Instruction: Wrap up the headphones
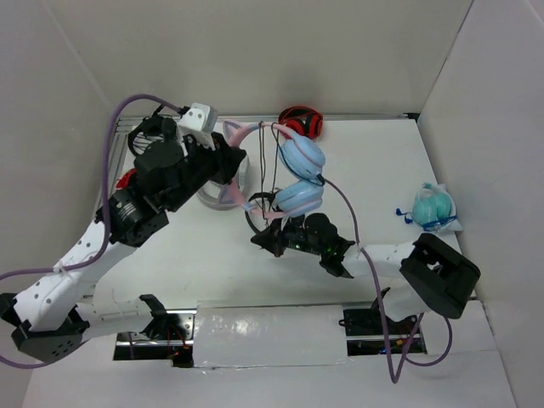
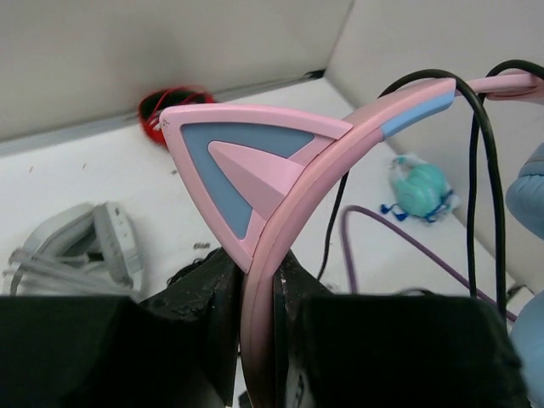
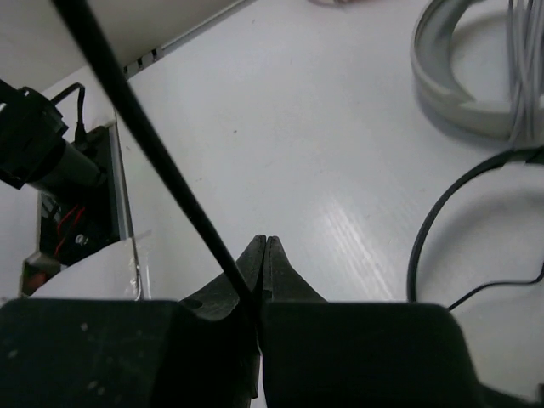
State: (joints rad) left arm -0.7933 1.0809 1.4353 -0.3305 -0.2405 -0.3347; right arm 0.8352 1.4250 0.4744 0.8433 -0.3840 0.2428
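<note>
The headphones (image 1: 299,161), band (image 2: 357,127) pointing left and cups (image 1: 297,197) right, sit clamped by the band in the left tool (image 2: 255,293), their cable (image 3: 144,136) pinched in the right tool (image 3: 263,246) just beside.

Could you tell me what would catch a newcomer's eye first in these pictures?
The pink cat-ear headphones stand out first, held above the middle of the table by the left claw, which is clamped on the headband beside one ear. The right claw, on their near side, is shut on their thin dark cable. A red pair lies at the table's far edge.
</note>
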